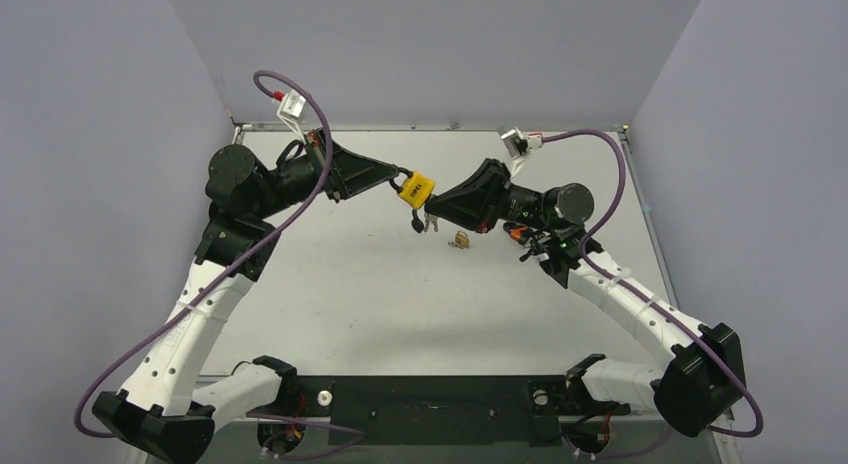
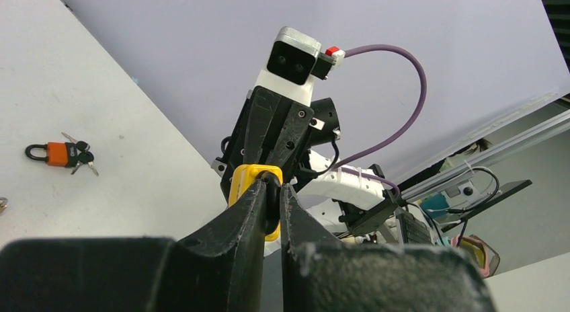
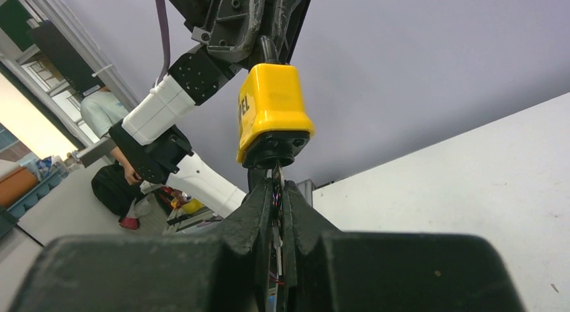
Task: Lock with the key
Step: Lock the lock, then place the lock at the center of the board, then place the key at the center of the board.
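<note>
Clamping narrow on the upper end of the yellow padlock [image 1: 416, 190] [image 2: 246, 181] [image 3: 272, 110], the left gripper [image 1: 402, 178] [image 2: 275, 192] holds it up in the air, clear of the table [image 1: 350, 304] [image 2: 101, 191] [image 3: 470, 191]; in the left wrist view its two dark fingers [image 2: 250, 211] stand almost together, with the yellow body showing just past their tips; the right gripper [image 1: 436, 210] [image 3: 277, 192] meets the padlock from the opposite side, its jaws pressed tight on the key [image 3: 276, 172]; the right wrist view shows the thin blade of that key running straight up from between the fingertips into the black underside of the padlock, so the key sits in the keyhole; dark letters run down the yellow side that faces this camera, only partly readable; in the top view the padlock hangs tilted between the two grippers, over the far middle of the table, with a small dark bunch dangling just below it, too small to make out; the two arms reach in from left and right and nearly meet there, purple cables looping over each; an orange padlock [image 1: 460, 241] [image 2: 59, 154] lies flat on the table just beside the right gripper's forearm, well apart from the yellow one in height; its dark shackle points away from a small cluster of keys [image 2: 84, 157] touching its other end
</note>
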You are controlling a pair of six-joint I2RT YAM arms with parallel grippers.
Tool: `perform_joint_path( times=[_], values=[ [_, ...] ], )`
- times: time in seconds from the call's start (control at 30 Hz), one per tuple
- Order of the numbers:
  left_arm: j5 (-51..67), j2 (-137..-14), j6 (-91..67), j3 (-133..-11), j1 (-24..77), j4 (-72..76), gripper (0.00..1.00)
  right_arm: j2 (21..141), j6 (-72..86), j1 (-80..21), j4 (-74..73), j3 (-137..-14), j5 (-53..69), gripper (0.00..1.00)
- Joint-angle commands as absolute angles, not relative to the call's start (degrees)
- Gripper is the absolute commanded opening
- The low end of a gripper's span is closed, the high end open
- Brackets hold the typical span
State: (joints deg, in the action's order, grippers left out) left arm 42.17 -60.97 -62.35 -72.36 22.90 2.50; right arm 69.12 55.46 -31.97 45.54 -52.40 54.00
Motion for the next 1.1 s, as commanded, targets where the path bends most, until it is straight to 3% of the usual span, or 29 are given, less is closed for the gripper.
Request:
perform_joint_path(
  times=[0.0,0.43,0.53,0.7,0.87,1.07],
  values=[
    [41.6,-59.7,-64.4,-72.0,20.3,10.9,0.0,67.0,51.1,-31.8,44.1,-51.9,53.9,0.0],
    [43.8,-61.1,-71.3,-68.1,13.7,23.2,0.0,66.0,48.8,-30.9,40.2,-46.9,53.6,0.0],
    [43.2,-61.4,-68.9,-67.4,12.5,19.9,0.0,66.0,43.4,-30.5,29.7,-48.0,50.8,0.0],
    [38.4,-63.0,-60.6,-62.4,10.9,10.6,0.0,70.2,29.1,-32.0,2.8,-55.5,32.9,0.0],
    [34.0,-69.3,-60.7,-51.4,9.5,16.6,0.0,76.8,28.5,-34.5,-6.2,-63.3,18.7,0.0],
    [30.7,-81.1,-58.8,-48.0,9.2,21.7,0.0,91.5,29.1,-37.2,-10.3,-73.0,12.9,0.0]
  ],
)
